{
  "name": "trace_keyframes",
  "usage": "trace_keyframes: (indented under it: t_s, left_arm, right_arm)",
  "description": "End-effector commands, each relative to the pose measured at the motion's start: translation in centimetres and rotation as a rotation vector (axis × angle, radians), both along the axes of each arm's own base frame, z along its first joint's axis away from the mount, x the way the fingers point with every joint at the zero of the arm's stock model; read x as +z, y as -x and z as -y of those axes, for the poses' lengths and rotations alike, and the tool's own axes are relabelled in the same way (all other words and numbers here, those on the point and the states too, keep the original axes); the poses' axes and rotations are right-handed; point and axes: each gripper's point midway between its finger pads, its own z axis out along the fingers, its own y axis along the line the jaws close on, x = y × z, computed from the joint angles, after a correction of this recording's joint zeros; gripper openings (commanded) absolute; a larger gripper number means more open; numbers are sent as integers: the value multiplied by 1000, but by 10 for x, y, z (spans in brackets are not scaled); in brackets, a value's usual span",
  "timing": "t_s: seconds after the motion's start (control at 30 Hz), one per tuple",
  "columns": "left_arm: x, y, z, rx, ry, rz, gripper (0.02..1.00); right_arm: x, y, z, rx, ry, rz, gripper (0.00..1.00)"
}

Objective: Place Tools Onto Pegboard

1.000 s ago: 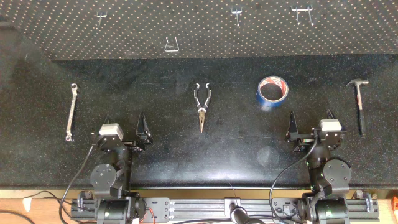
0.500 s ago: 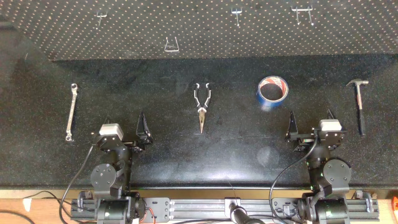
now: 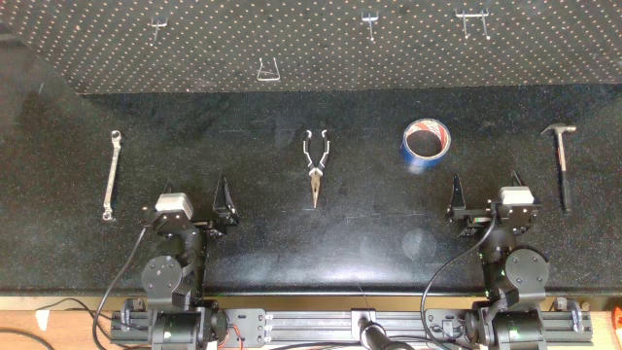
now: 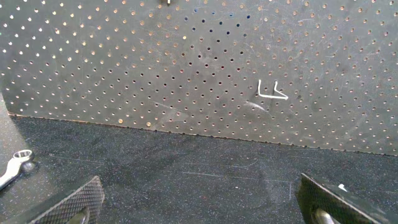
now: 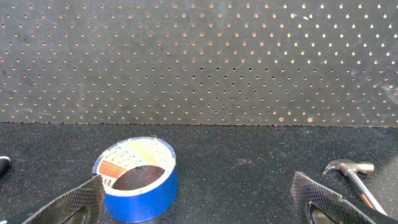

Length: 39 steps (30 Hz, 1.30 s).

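Observation:
Four tools lie in a row on the black table: a silver wrench at the left, needle-nose pliers in the middle, a blue tape roll right of centre and a hammer at the far right. The pegboard stands along the back with several metal hooks, among them a wire loop hook. My left gripper rests open near the front edge, between wrench and pliers. My right gripper rests open near the front, between tape and hammer. The wrench's ring end lies beside the left fingers.
Hooks on the pegboard sit at upper left, centre and right. A wire hook faces the left wrist camera. Cables and the arm bases run along the table's front edge.

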Motion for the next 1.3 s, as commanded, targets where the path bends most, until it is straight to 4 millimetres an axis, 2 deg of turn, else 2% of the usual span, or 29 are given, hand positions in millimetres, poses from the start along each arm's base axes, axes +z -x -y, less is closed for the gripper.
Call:
trace_keyframes:
  t_s: [0.03, 0.1, 0.17, 0.2, 0.27, 0.33, 0.37, 0.43, 0.47, 0.53, 0.57, 0.63, 0.7, 0.83, 0.87, 0.97, 1.07, 1.1, 1.13, 1.17, 1.23, 1.3]
  left_arm:
    - [-1, 0, 3, -18, 14, -1, 996]
    - [0, 0, 5, -33, -4, -1, 996]
    - [10, -2, 0, -25, -175, -37, 996]
    - [14, -5, -7, -17, -267, -96, 993]
    - [5, -14, -33, 19, -376, -326, 993]
    - [-7, -15, -77, 112, -313, -636, 993]
    - [-15, -10, -108, 167, -218, -846, 993]
    - [-25, -5, -148, 214, -123, -1039, 993]
    - [-31, 0, -180, 217, -77, -1171, 996]
    - [-36, 6, -220, 278, -11, -1285, 996]
    - [-42, 1, -236, 225, -43, -1332, 993]
    - [-55, -6, -245, 142, -89, -1378, 993]
    - [-73, -11, -245, 83, -100, -1417, 996]
    - [-128, -22, -230, -38, -70, -1527, 996]
    - [-136, -26, -227, -58, -73, -1543, 996]
    - [-149, -36, -232, -39, -72, -1537, 996]
    - [-157, -37, -233, -41, -71, -1545, 980]
    - [-159, -36, -233, -46, -67, -1552, 750]
    - [-160, -35, -232, -51, -66, -1557, 248]
    - [-161, -35, -232, -52, -64, -1556, 29]
    - [-161, -37, -227, -67, -35, -1537, 27]
    - [-161, -41, -223, 2, 56, -1519, 27]
  right_arm:
    - [-4, 0, -3, 19, 13, -12, 978]
    - [-4, 0, -3, 19, 13, -12, 980]
    - [-4, 0, -3, 19, 13, -12, 978]
    - [-4, 0, -3, 19, 13, -12, 978]
    - [-4, 0, -3, 19, 13, -12, 978]
    - [-4, 0, -3, 19, 13, -12, 978]
    - [-4, 0, -3, 19, 13, -12, 978]
    - [-4, 0, -3, 19, 13, -12, 978]
    - [-4, 0, -3, 19, 13, -12, 978]
    - [-4, 0, -3, 19, 13, -12, 978]
    - [-4, 0, -3, 19, 13, -12, 978]
    - [-4, 0, -3, 19, 13, -12, 978]
    - [-4, 0, -3, 19, 13, -12, 978]
    - [-4, 0, -3, 19, 13, -12, 978]
    - [-4, 0, -3, 19, 13, -12, 978]
    - [-4, 0, -3, 19, 13, -12, 978]
    - [-4, 0, -3, 19, 13, -12, 978]
    - [-4, 0, -3, 19, 13, -12, 978]
    - [-4, 0, -3, 19, 13, -12, 978]
    - [-4, 0, -3, 19, 13, -12, 978]
    - [-4, 0, -3, 19, 13, -12, 980]
    - [-4, 0, -3, 19, 13, -12, 978]
